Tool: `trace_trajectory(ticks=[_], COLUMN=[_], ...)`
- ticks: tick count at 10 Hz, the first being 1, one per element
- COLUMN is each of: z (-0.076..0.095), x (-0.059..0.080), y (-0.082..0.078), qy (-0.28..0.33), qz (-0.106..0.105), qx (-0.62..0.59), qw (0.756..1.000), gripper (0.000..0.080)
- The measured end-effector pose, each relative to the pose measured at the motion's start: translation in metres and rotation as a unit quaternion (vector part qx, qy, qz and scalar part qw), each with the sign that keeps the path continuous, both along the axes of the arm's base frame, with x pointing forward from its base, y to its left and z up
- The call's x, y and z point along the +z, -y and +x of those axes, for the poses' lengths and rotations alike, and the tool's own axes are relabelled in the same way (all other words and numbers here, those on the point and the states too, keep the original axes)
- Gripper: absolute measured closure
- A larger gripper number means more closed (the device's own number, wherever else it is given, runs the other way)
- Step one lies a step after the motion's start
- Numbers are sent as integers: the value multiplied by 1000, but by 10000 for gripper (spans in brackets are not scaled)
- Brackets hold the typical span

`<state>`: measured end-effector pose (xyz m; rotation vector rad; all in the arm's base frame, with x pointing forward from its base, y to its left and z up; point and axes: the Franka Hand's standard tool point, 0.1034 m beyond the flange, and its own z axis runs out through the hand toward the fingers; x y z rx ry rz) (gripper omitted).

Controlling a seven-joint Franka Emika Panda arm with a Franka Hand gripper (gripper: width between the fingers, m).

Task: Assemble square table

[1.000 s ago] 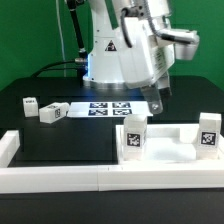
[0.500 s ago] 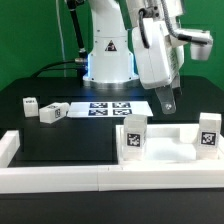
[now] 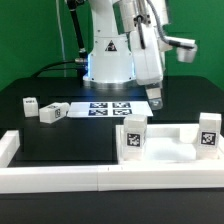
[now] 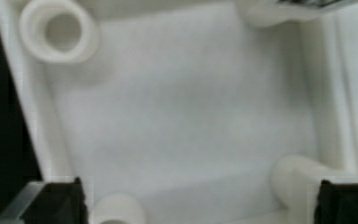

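The square table's white slab (image 3: pixel 165 148) lies at the exterior view's right, just behind the low border wall. Two tagged white legs (image 3: pixel 134 135) (image 3: pixel 208 132) stand upright on its near corners. Two more legs (image 3: pixel 30 103) (image 3: pixel 52 113) lie loose on the black table at the left. My gripper (image 3: pixel 155 96) hangs above and behind the slab, open and empty. In the wrist view the slab (image 4: pixel 185 110) fills the picture, with round corner parts (image 4: pixel 55 30) (image 4: pixel 300 175). My gripper (image 4: pixel 202 205) is spread wide, and its dark fingertips (image 4: pixel 51 205) hold nothing.
The marker board (image 3: pixel 105 108) lies flat on the table in front of the robot's base. A long low white border wall (image 3: pixel 90 178) runs along the front and turns up at the left end (image 3: pixel 8 148).
My gripper has now swung a little to the exterior view's left. The slab and legs have not moved.
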<state>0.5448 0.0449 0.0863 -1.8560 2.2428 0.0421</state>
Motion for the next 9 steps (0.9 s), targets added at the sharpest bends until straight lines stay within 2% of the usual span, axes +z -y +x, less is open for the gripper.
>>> trace_trajectory(ticks=[2,5,6,8,9], z=[5,4,2,-21,-27], x=[2,1,-1,-21,-31], y=[-2,-2,1,7,4], qy=[-1,-2,9,24,15], qz=[4,4,-4,-29,-30], qx=[3,4,11,17,24], qw=[1000,1000,1000,999,999], gripper=[151,151,151,151,151])
